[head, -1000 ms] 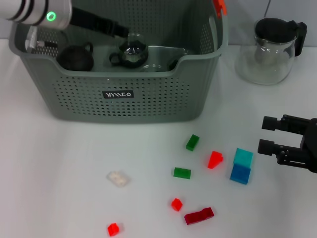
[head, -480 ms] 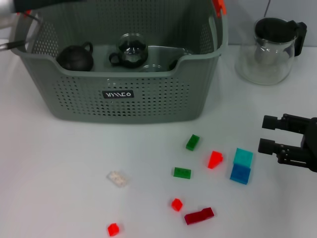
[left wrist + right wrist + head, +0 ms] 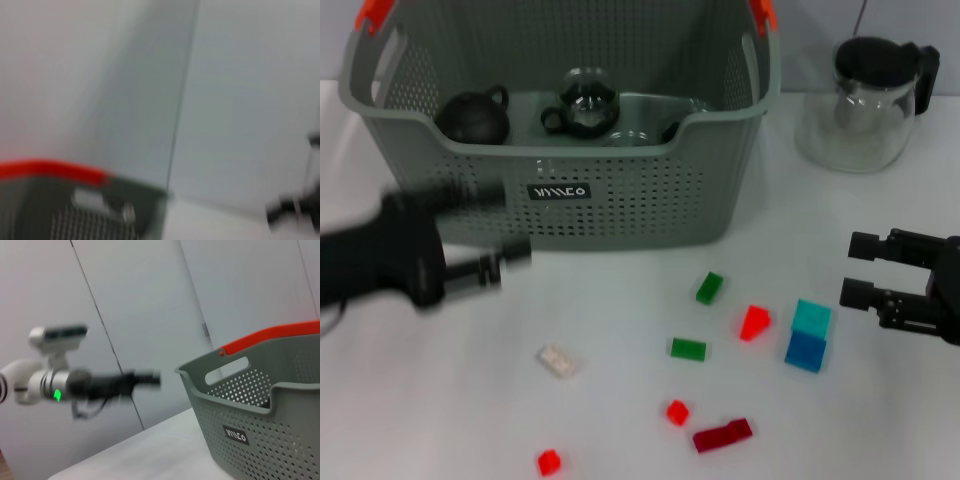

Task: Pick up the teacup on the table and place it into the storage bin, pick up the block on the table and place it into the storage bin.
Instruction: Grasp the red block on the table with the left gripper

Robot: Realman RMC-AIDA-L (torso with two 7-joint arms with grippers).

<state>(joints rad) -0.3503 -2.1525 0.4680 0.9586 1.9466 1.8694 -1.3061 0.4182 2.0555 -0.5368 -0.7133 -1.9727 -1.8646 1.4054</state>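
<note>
The storage bin [image 3: 570, 190] sits at eleven o'clock on the bench [image 3: 620, 420], teacups already inside it; blocks lie scattered at five o'clock. The left gripper [image 3: 505, 225], fingers apart and empty, hangs just before the bin. The right gripper [image 3: 860, 272], fingers apart, waits at three o'clock by the stacked blue blocks [image 3: 808, 335]. Best approach one block squarely from above.

I see the storage bin [image 3: 620, 190] as matt perforated grey-green plastic on a smooth white surface [image 3: 440, 400]. The teapot [image 3: 865, 100] looks like clear glossy glass; the blocks [image 3: 807, 335] like shiny plastic.
</note>
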